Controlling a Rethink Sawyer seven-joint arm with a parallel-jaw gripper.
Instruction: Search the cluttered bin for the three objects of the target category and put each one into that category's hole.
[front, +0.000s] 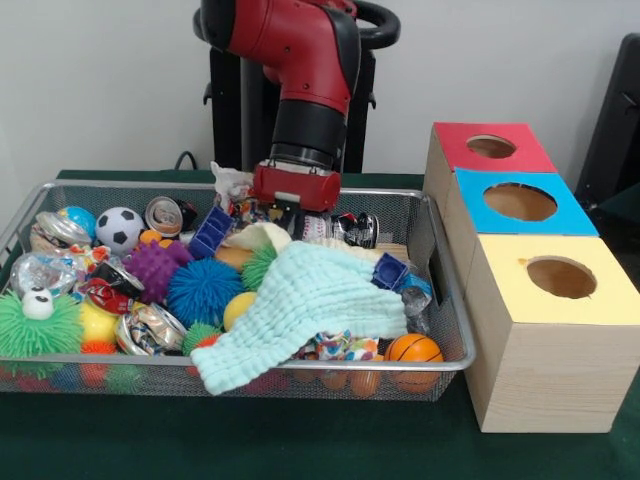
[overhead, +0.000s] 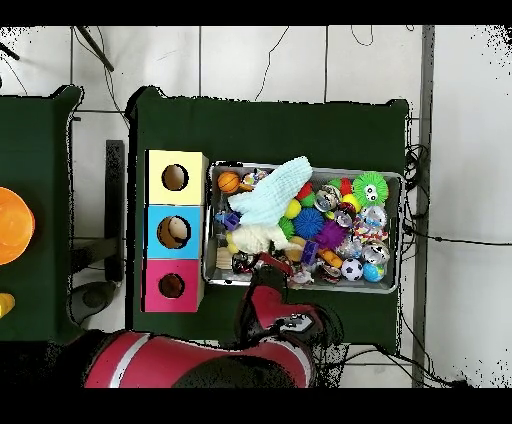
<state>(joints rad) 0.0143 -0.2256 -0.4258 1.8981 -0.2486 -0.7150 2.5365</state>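
Front camera sits close, above the bin (front: 445, 300) at a slant; overhead looks straight down, sharing it.

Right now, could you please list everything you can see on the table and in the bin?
Bin: one, wire mesh, on the green table.
Boxes: three, wood, red-topped, blue-topped, yellow-topped, one round hole each, beside the bin.
Cloths: two, one pale mint, draped over the bin's front rim, one cream.
Spiky balls: blue, purple, green with eyes.
Soccer ball: one, back left.
Basketball: one, orange, front right corner.
Crushed cans: several, silver.
Gripper: red, lowered into the bin's back; fingers hidden.
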